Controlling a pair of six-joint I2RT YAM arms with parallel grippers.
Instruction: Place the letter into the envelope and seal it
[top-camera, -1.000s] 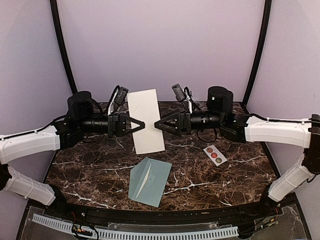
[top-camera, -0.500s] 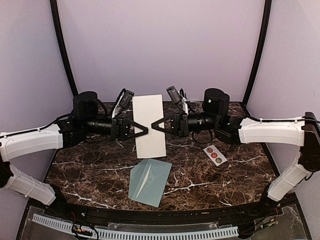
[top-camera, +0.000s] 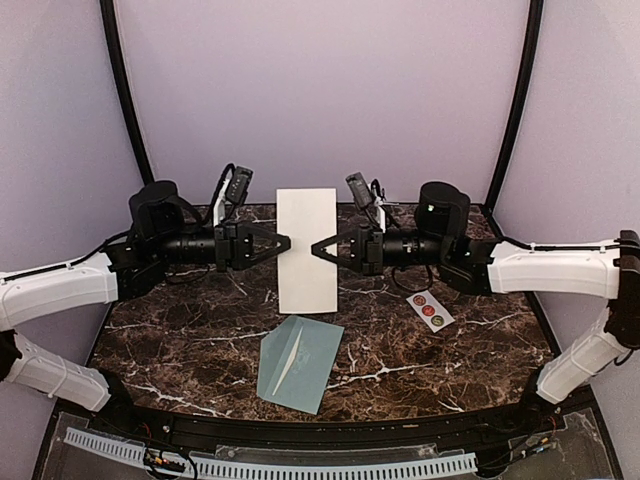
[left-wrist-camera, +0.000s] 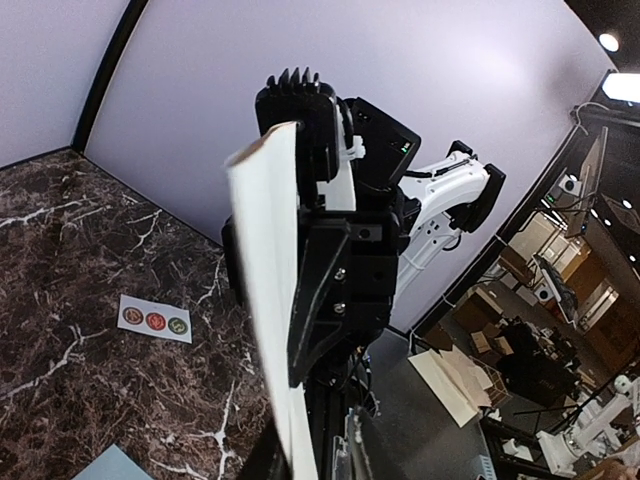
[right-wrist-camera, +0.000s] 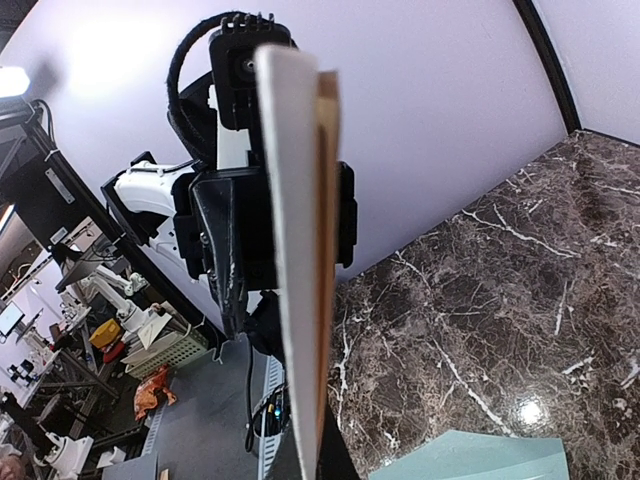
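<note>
Lying horizontal, right pincer (top-camera: 319, 249) on letter (top-camera: 307, 278).

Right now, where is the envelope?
In the top view the envelope lies flat on the marble table, at front centre. It sits just nearer the arm bases than the raised white letter, with the sticker strip off to its right.

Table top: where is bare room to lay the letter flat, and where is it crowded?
Bare marble lies left of the envelope, up to the left edge of the table, and on its right, between it and the sticker strip. The middle is crowded: left gripper and right gripper meet at the raised letter, the envelope lying before them.
</note>
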